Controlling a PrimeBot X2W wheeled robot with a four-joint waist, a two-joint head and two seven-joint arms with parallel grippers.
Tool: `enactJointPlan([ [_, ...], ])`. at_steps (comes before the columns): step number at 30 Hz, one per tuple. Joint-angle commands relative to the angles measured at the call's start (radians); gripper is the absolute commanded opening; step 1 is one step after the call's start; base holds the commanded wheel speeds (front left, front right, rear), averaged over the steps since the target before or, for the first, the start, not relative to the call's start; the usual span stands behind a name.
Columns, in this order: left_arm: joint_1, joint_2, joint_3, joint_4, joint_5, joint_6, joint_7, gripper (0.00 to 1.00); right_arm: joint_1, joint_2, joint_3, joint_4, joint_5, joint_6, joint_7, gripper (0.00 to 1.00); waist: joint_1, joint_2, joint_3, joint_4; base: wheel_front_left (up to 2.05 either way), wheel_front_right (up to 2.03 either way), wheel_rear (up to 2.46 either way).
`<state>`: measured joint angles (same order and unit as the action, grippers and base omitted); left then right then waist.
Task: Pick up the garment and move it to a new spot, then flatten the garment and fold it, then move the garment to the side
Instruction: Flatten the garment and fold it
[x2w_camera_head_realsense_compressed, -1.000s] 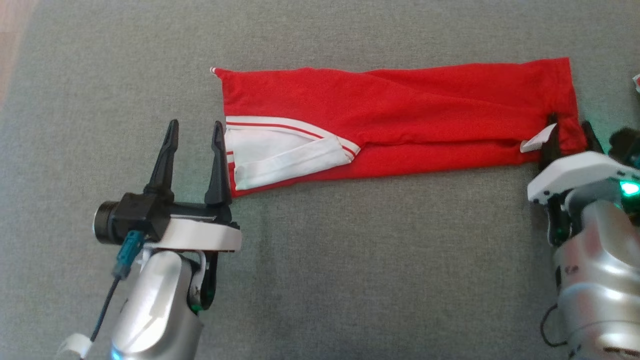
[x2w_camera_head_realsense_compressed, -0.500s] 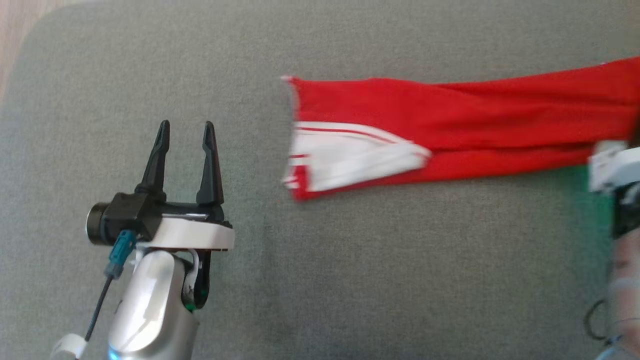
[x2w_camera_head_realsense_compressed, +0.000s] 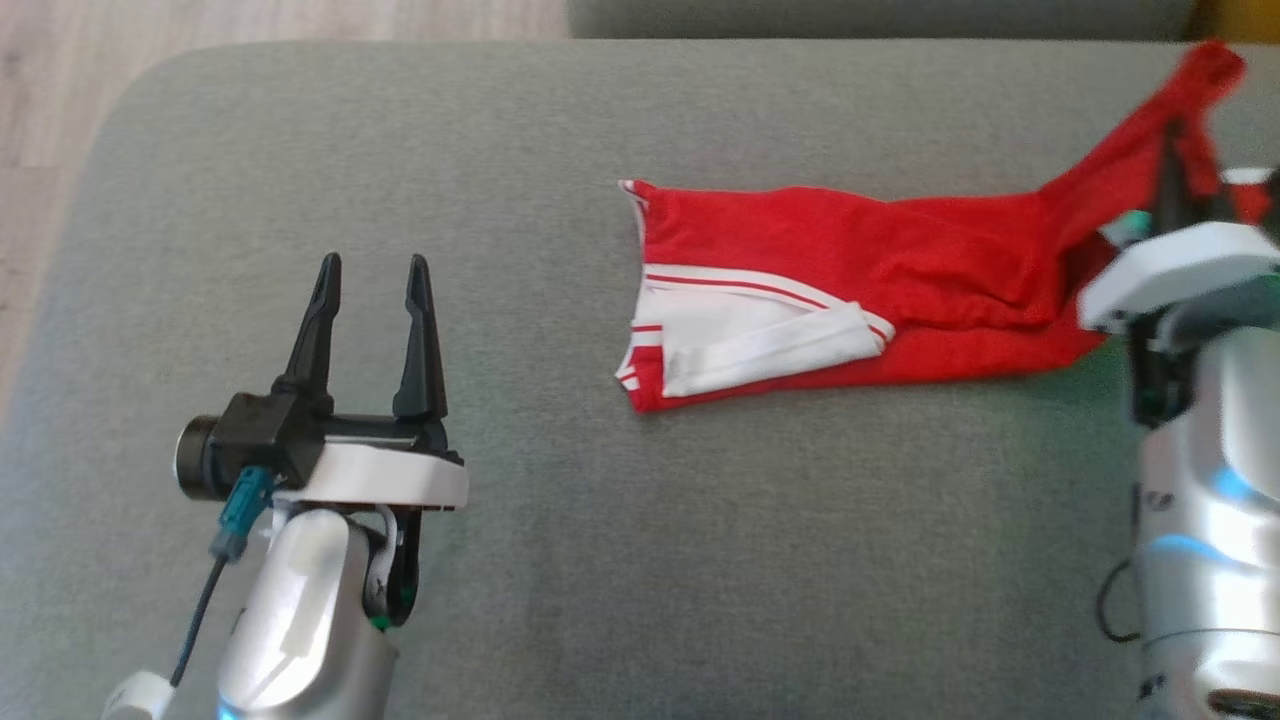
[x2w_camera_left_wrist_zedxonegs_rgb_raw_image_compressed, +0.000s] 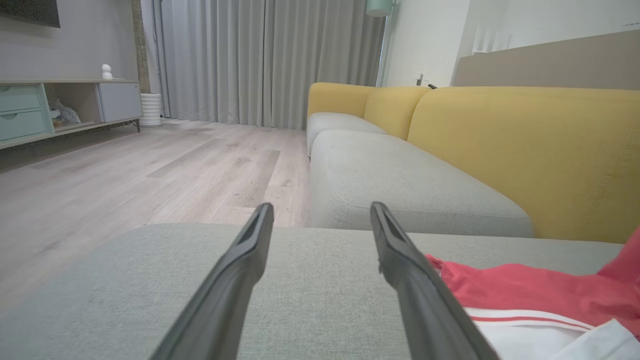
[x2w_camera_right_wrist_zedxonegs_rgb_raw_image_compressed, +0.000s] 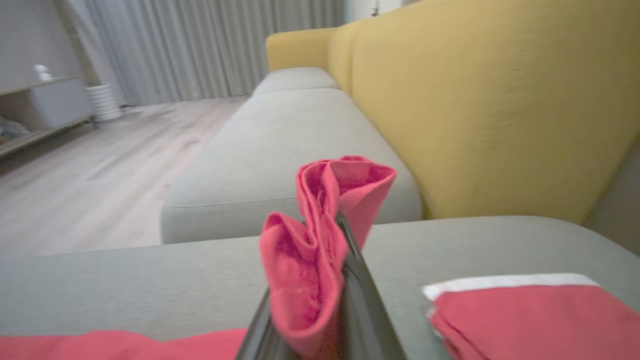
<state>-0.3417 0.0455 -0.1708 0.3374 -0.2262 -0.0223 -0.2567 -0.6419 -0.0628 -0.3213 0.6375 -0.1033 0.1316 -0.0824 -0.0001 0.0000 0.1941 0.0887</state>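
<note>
The garment is a long red strip with a white, red-striped panel at its left end, lying on the grey cushion. My right gripper is shut on its right end and holds that end raised off the cushion. In the right wrist view the red cloth bunches up between the dark fingers. My left gripper stands open and empty well to the left of the garment, apart from it. In the left wrist view its gripper has the garment's left end at the lower right.
A second folded red piece with a white edge lies on the cushion to the right of my right gripper. Wooden floor lies past the cushion's rounded left corner. Beyond the far edge stand a grey seat and a yellow sofa back.
My right gripper has shut on the garment's right end and lifted it, dragging the strip right, away from my left gripper. The head camera has also shifted.
</note>
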Motion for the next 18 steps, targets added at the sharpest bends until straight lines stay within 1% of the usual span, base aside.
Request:
enactJointPlan([
  [1, -0.011, 0.006, 0.028, -0.027, 0.013, -0.001, -0.005, 1.00, -0.002, 0.012, 0.085, -0.037, 0.067, -0.001, 0.006, 0.00, 0.0001, 0.0000, -0.013, 0.021, 0.00, 0.00, 0.00],
  [5, -0.006, 0.005, 0.021, -0.023, 0.012, -0.002, -0.005, 1.00, 0.015, 0.012, 0.229, -0.042, 0.168, -0.001, 0.024, 0.00, 0.0001, 0.0000, -0.025, 0.051, 0.00, 0.00, 0.00],
  [13, -0.004, 0.005, -0.017, -0.022, -0.015, 0.011, -0.005, 1.00, 0.036, 0.012, 0.490, -0.024, 0.305, -0.001, 0.034, 0.00, 0.0001, 0.0000, -0.020, 0.114, 0.00, 0.00, 0.00],
  [14, -0.006, 0.005, -0.023, -0.023, -0.018, 0.012, -0.005, 1.00, 0.036, 0.012, 0.520, -0.020, 0.318, -0.001, 0.033, 0.00, 0.0001, 0.0000, -0.017, 0.120, 0.00, 0.00, 0.00],
  [15, -0.006, 0.005, -0.023, -0.023, -0.018, 0.012, -0.005, 1.00, 0.036, 0.012, 0.520, -0.020, 0.318, -0.001, 0.033, 0.00, 0.0001, 0.0000, -0.017, 0.120, 0.00, 0.00, 0.00],
  [18, -0.009, 0.005, -0.037, -0.022, -0.025, 0.017, -0.005, 1.00, 0.038, 0.012, 0.604, -0.006, 0.355, -0.001, 0.030, 0.00, 0.0001, 0.0000, -0.012, 0.137, 0.00, 0.00, 0.00],
])
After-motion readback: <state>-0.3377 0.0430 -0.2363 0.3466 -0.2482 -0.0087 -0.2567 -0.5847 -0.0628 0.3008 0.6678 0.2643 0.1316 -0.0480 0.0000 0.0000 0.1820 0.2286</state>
